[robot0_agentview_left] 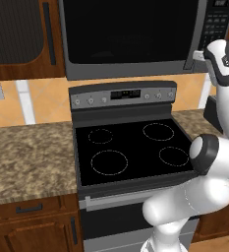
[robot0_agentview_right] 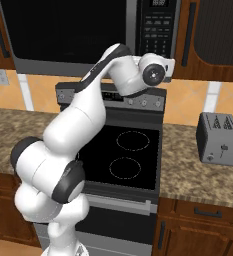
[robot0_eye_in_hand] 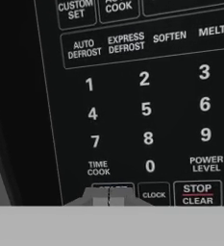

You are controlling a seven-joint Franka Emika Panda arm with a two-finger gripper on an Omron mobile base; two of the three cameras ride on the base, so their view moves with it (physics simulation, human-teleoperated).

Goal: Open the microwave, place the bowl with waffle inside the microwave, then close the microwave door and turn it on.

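Observation:
The microwave (robot0_agentview_left: pixel 130 34) hangs above the stove, and its door (robot0_agentview_right: pixel 68 30) lies flat in the frame, black glass with nothing visible behind it. The door's vertical handle bar (robot0_agentview_left: pixel 197 34) stands just left of the button panel (robot0_eye_in_hand: pixel 147 110). My gripper (robot0_eye_in_hand: pixel 109 196) is shut, with its two tips pressed together. They sit right at the panel's bottom row, over the button left of CLOCK (robot0_eye_in_hand: pixel 154 194). From the left base camera, my hand (robot0_agentview_left: pixel 200 55) reaches against the panel's lower edge. The bowl and the waffle are out of view.
Below the microwave is a black glass stove (robot0_agentview_left: pixel 130 147) with bare burner rings. Granite counter (robot0_agentview_left: pixel 27 152) runs along both sides. A small grey toaster (robot0_agentview_right: pixel 219 138) stands on the right counter. Wooden cabinets (robot0_agentview_right: pixel 218 35) flank the microwave.

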